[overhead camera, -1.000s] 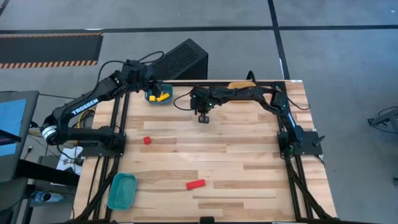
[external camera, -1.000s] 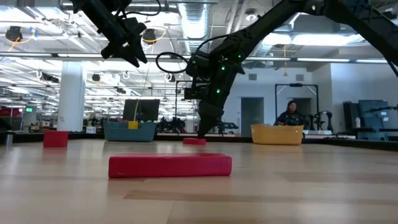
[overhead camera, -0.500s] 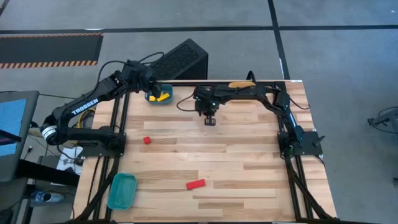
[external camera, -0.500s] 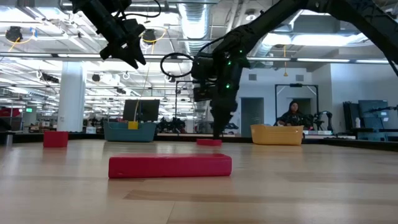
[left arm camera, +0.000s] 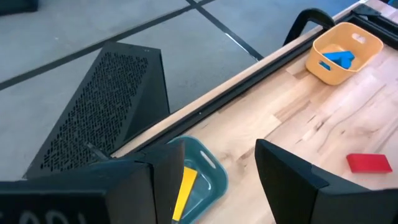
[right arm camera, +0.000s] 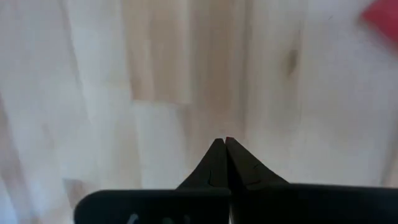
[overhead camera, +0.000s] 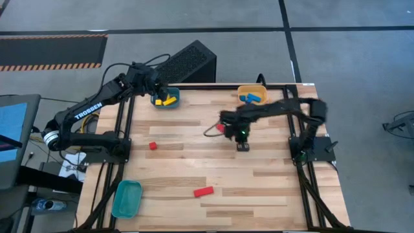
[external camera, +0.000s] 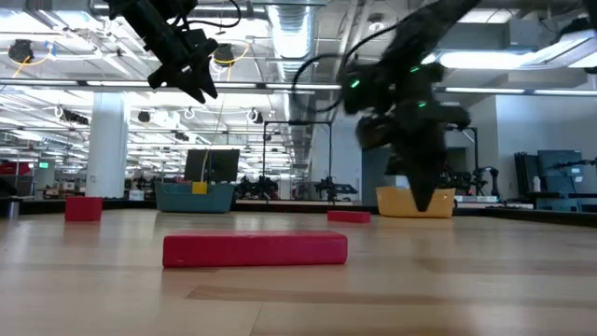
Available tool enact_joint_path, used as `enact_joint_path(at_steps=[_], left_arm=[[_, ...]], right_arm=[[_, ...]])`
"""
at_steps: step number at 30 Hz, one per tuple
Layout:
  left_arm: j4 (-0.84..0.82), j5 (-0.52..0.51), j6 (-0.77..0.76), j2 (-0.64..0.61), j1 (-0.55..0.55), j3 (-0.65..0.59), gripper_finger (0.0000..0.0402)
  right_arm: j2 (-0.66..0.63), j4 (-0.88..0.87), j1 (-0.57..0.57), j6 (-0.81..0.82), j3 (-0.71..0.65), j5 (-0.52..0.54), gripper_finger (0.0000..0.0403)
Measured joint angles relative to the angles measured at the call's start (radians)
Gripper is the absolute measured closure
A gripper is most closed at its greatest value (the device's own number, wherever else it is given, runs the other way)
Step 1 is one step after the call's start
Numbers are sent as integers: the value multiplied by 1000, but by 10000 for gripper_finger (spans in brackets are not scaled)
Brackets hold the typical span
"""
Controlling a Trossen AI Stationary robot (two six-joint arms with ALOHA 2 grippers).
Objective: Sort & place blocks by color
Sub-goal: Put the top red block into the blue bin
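High view showed the right gripper pinched together with nothing in it, low over the bare wooden table just beside a flat red block. Beyond that block, the orange bin held blue blocks. The left gripper hung with fingers apart above a teal bin holding yellow blocks.

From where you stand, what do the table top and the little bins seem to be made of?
The pale planked table top looks like matt wood: butted strips with visible grain. The teal rectangular bin and the orange rectangular bin look like smooth moulded plastic, with rounded rims and even colour, though that is only a guess from their look.
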Motion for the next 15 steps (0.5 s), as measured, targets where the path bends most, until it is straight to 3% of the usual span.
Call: enact_joint_path(at_steps=[3,7,10,15], left_arm=[[13,0,-6,1,0,0,217],[68,4,-16,23,0,0,217],[100,46,-26,44,0,0,217],[108,105,-44,72,-18,0,217]], right_arm=[[-129,181,34,113,-119,83,396],[-233,474,44,310,-216,298,373],[-241,619,27,396,-236,389,342],[-150,695,-2,409,-236,409,274]])
